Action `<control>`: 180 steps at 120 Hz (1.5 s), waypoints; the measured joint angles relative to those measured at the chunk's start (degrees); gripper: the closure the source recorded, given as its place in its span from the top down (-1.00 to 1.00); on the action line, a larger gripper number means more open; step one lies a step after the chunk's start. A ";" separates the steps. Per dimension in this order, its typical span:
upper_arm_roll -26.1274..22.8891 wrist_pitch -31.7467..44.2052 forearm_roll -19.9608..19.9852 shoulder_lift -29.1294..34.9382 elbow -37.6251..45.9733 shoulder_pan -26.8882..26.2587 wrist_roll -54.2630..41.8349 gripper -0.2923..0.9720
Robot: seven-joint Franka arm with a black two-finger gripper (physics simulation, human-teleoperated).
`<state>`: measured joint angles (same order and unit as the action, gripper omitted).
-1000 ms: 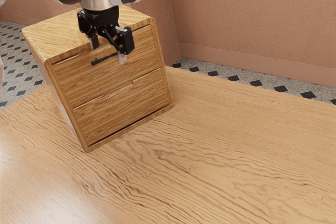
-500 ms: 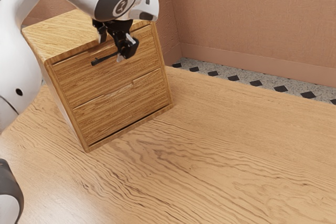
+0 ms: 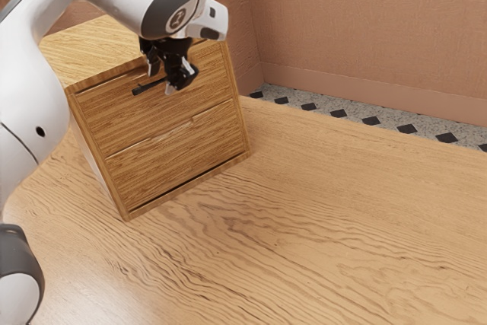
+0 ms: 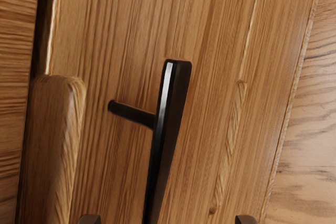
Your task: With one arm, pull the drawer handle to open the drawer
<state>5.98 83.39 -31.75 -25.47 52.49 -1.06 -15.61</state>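
Moved: over the last second my wrist has rolled and dropped in. My black two-finger claw (image 3: pixel 176 81) now sits toward the exterior view's right end of the slim black bar handle (image 3: pixel 150 86). Handle and cabinet have not shifted.
Claw: spread. In the wrist view my fingertips (image 4: pixel 89 219) stand on either side of the handle (image 4: pixel 163 145), with bare wood showing between each tip and the bar, so nothing is pinched.
Handle: it stands proud of the upper wood-grain drawer front (image 3: pixel 129 116) on a short post and slants across it.
Drawer: its front looks level with the lower drawer front (image 3: pixel 183 146), so I judge it shut and not yet pulled.
Cabinet: the two-drawer wooden cabinet (image 3: pixel 80 55) stands at an angle at the exterior view's left of the wide wood-grain table (image 3: pixel 319 218).
Beyond: black-and-white tiled floor (image 3: pixel 380 116), then a terracotta wall (image 3: pixel 365 20).
Meaning: the approach looks finished and I am lined up astride the bar. I judge the next step is to press my fingers onto it, then draw straight out along the drawer's travel.
Risk: I seem nearer the bar's end than its middle, so a pull might slide off, or drag the cabinet instead of the drawer.
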 joint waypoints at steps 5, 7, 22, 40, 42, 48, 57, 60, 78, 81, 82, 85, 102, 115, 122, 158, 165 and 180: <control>0.00 0.21 0.29 -0.18 0.02 0.10 -0.15 -0.10; -0.01 0.29 0.39 -0.23 0.05 0.12 -0.20 -0.11; 0.00 0.74 1.40 -0.55 0.31 0.59 -0.55 -0.25; 0.11 1.19 2.17 -0.54 0.56 0.44 -0.87 -0.47; 0.11 1.23 2.30 -0.55 0.57 0.35 -0.90 -0.48; 0.08 1.31 2.60 -0.57 0.62 0.08 -0.97 -0.55; 0.32 1.42 2.85 -0.54 0.78 -0.65 -1.07 -0.63; 0.49 1.46 2.87 -0.52 0.81 -1.12 -1.10 -0.68; 2.45 1.49 3.09 -0.32 1.06 -4.03 -1.29 -0.74; 2.61 1.46 3.17 -0.26 1.12 -4.23 -1.31 -0.74; 2.65 1.44 3.20 -0.23 1.15 -4.30 -1.32 -0.74; 2.72 1.40 3.34 -0.12 1.22 -4.44 -1.35 -0.74; 1.99 1.87 4.32 3.43 6.75 -5.12 -1.45 -0.71; 1.57 2.41 4.92 5.34 8.81 -5.62 -1.47 -0.71; 1.58 2.55 5.11 6.10 9.11 -5.71 -1.43 -0.71; 1.53 2.67 3.25 9.27 12.99 -7.02 -0.24 -0.71; 1.44 2.81 2.94 9.98 14.12 -7.57 -0.03 -0.73; 1.15 2.97 2.93 11.80 16.74 -9.15 0.40 -0.71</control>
<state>7.13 86.35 -28.82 -13.67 69.23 -10.21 -15.22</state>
